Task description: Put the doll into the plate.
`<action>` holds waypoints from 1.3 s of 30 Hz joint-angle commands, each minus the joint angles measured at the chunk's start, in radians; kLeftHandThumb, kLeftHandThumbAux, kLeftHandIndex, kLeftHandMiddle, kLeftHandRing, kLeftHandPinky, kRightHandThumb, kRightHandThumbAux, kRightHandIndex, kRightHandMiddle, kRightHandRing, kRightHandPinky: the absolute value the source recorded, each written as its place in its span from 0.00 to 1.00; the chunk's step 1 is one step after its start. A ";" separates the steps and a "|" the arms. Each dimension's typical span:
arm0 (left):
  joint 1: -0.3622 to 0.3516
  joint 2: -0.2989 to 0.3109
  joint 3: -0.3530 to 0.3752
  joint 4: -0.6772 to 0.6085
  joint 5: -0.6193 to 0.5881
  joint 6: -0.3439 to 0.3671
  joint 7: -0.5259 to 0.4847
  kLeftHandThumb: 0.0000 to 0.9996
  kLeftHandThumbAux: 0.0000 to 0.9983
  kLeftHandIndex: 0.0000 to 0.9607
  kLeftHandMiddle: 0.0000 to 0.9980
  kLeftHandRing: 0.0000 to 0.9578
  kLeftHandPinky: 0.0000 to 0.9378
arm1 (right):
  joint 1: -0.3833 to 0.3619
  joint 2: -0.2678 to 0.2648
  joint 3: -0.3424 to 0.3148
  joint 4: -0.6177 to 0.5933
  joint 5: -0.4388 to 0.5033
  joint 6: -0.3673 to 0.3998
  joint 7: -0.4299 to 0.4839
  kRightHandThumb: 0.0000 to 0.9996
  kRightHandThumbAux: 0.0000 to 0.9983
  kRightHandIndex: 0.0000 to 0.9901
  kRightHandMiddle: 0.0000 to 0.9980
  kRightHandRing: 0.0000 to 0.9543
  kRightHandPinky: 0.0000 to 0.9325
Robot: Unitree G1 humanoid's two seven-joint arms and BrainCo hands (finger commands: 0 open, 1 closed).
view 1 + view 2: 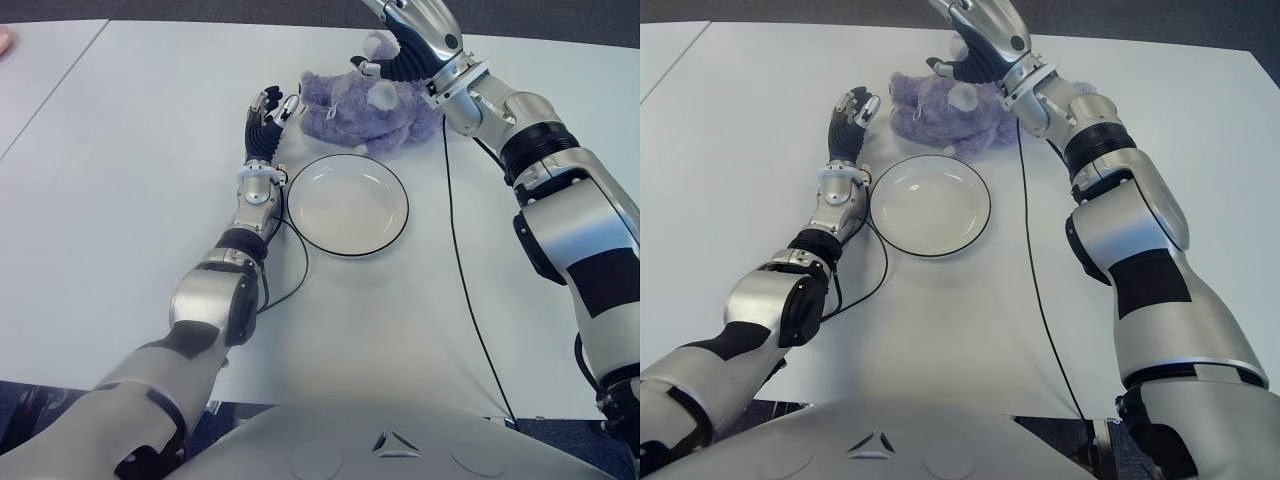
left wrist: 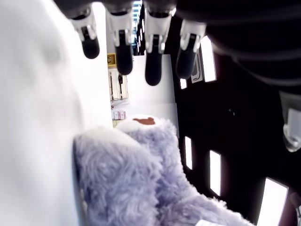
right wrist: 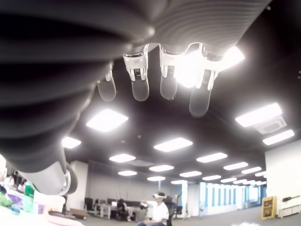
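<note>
Left eye view: doll [image 1: 365, 112] between left robot hand [image 1: 268, 118] and right robot hand [image 1: 392, 62].

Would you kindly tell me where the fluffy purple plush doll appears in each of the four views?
Left eye view: fluffy purple plush doll at top centre, just beyond the white black-rimmed plate.
Right eye view: top centre, again beyond the plate.
Left wrist view: fills the lower middle.
Right wrist view: not in it.
Shared landmark: the plate, in both eye views.

my head's two eyes look down, sharing table [image 1: 120, 200] | left wrist close, facing doll [image 2: 141, 183] | right wrist faces ceiling
</note>
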 commanded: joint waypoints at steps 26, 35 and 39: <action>0.252 -0.063 -0.029 0.175 0.049 0.118 0.035 0.00 0.45 0.23 0.21 0.16 0.02 | 0.249 -0.172 -0.040 -0.320 -0.019 -0.030 0.112 0.29 0.60 0.00 0.00 0.00 0.02; 0.259 -0.063 -0.027 0.176 0.049 0.112 0.040 0.00 0.44 0.23 0.21 0.16 0.02 | 0.309 -0.196 -0.027 -0.274 -0.040 -0.045 0.070 0.30 0.60 0.00 0.00 0.00 0.01; 0.263 -0.065 -0.032 0.175 0.054 0.091 0.041 0.00 0.43 0.23 0.20 0.16 0.01 | 0.323 -0.167 -0.022 -0.227 -0.034 -0.028 0.064 0.30 0.59 0.00 0.00 0.00 0.01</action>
